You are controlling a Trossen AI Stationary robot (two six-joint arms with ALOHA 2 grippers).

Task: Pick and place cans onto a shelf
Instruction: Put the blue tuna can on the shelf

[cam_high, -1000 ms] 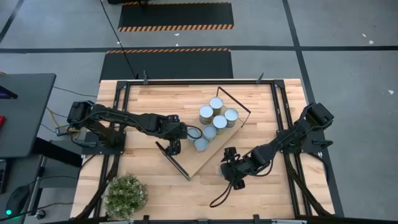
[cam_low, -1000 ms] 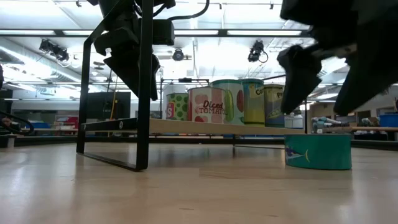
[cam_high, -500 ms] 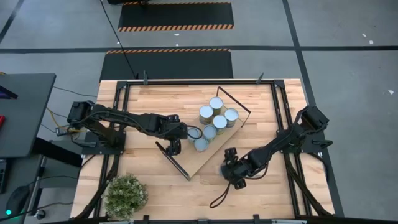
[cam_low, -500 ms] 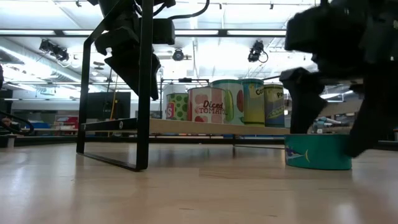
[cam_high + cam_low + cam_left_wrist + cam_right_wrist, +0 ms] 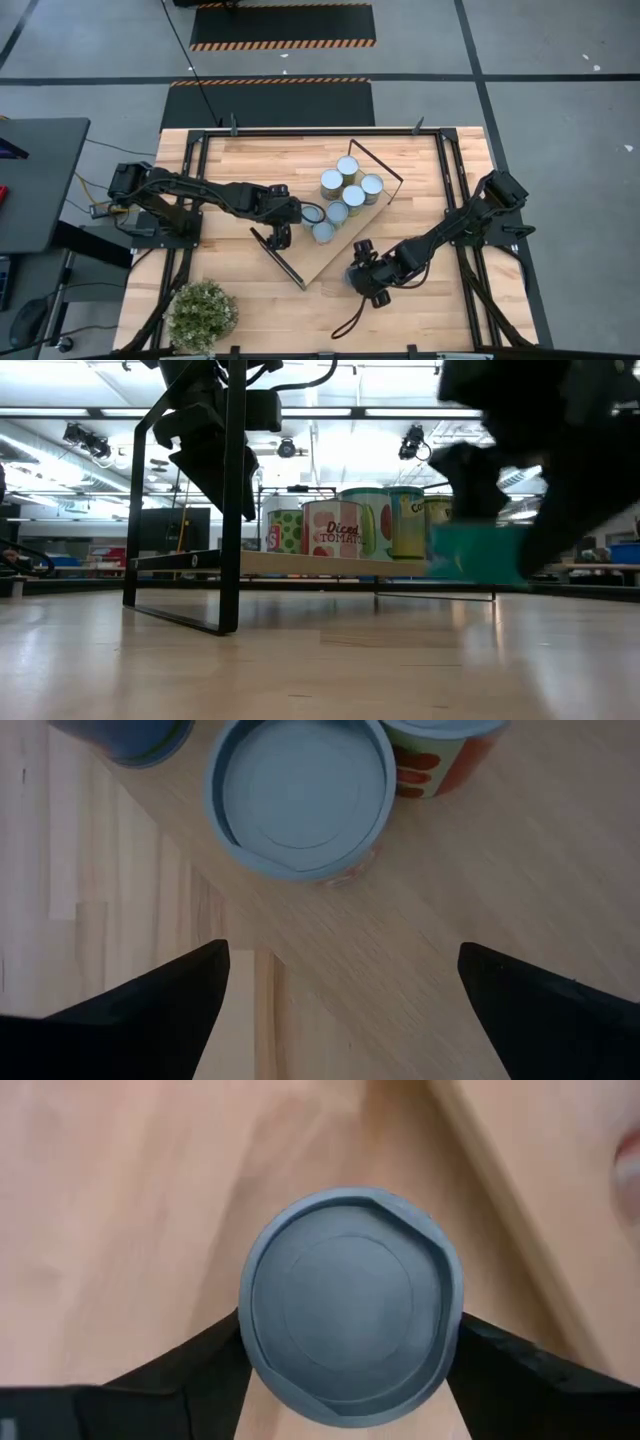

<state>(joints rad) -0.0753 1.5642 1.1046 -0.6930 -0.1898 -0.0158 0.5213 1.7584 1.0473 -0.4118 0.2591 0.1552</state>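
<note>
The shelf (image 5: 335, 245), a light-wood board with black end frames, lies slantwise mid-table with several cans (image 5: 345, 192) standing on its far half; they also show in the low view (image 5: 345, 525). My left gripper (image 5: 303, 213) is open and empty beside the nearest of them (image 5: 298, 795), hovering over the board's edge. My right gripper (image 5: 360, 277) is shut on a low teal can (image 5: 470, 555) just off the board's near right edge. In the high view the gripper hides this can. My right gripper pinches the teal can (image 5: 350, 1305) between its two fingers (image 5: 215, 1355), on opposite sides of its round wall (image 5: 452, 1320). The fingers come from above, pointing down. The can is lifted clear of the table, its top up.
A potted plant (image 5: 203, 313) stands at the near left corner. The shelf's black end frames rise at its near-left end (image 5: 230, 500) and its far-right end (image 5: 378, 165). A dark cable loop (image 5: 345, 322) lies near the front edge. Bare tabletop lies on the right.
My right gripper has come down around the teal can on the table, taken hold of it and lifted it clear. It has hardly moved the can sideways yet.
</note>
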